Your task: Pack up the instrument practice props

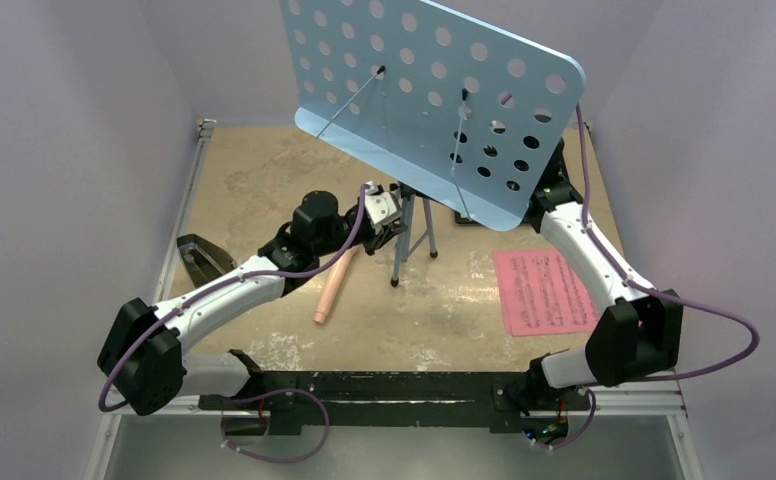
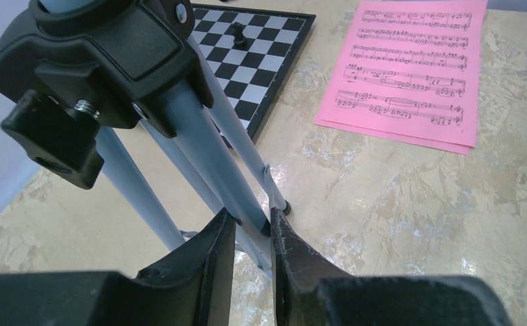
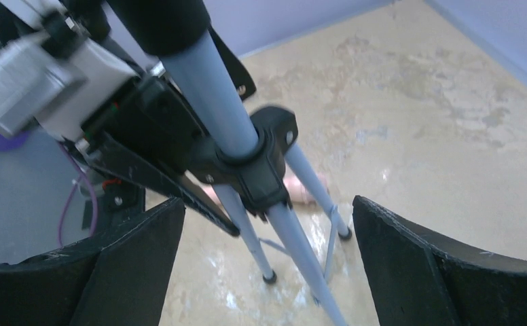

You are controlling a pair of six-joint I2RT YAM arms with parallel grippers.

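A mottled beige table [image 1: 264, 170] between lilac walls [image 1: 64, 150] held one blue music stand [image 1: 434, 100], upright on its tripod at the middle. My left claw [image 2: 252, 221] was pinched nearly shut on one tripod leg [image 2: 240, 183]; my right claw [image 3: 266, 204] gaped wide and empty, the upright pole [image 3: 220, 88] straight ahead between its fingers, untouched. I counted one recorder [image 1: 332, 283] lying by the tripod, one metronome [image 1: 201, 260] at the left edge, and one pile of pink pages [image 1: 544, 290] on the right.

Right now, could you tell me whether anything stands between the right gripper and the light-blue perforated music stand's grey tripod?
Nothing visible does: the grey metal tripod pole stands directly ahead of the open right gripper; the left gripper pinches one tripod leg.
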